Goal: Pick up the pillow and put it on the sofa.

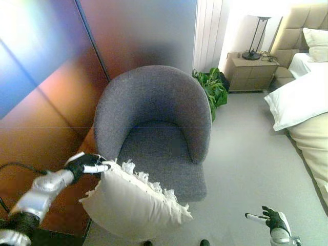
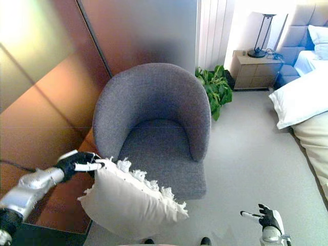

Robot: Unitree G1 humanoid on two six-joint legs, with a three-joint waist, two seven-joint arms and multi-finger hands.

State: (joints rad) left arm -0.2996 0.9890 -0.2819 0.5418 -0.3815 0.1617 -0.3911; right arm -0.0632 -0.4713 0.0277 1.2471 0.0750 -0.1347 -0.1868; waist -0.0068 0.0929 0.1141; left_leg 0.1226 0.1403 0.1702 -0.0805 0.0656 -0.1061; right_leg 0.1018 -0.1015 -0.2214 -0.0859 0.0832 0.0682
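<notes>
A cream pillow (image 1: 130, 202) with a fringed edge hangs in the air in front of the grey tub armchair (image 1: 154, 128), its upper corner level with the seat's front left. My left hand (image 1: 87, 165) is shut on that upper corner and holds the pillow up. The pillow also shows in the right eye view (image 2: 128, 200), with the left hand (image 2: 77, 163) on its corner. My right hand (image 1: 271, 219) is low at the right, empty, with fingers relaxed and one pointing left, well away from the pillow.
A glossy brown wall panel (image 1: 46, 102) runs along the left, close to the chair. A green plant (image 1: 210, 87) stands behind the chair. A bedside table with a lamp (image 1: 251, 69) and a bed (image 1: 307, 102) with white bedding are at the right. Grey carpet (image 1: 246, 169) lies between.
</notes>
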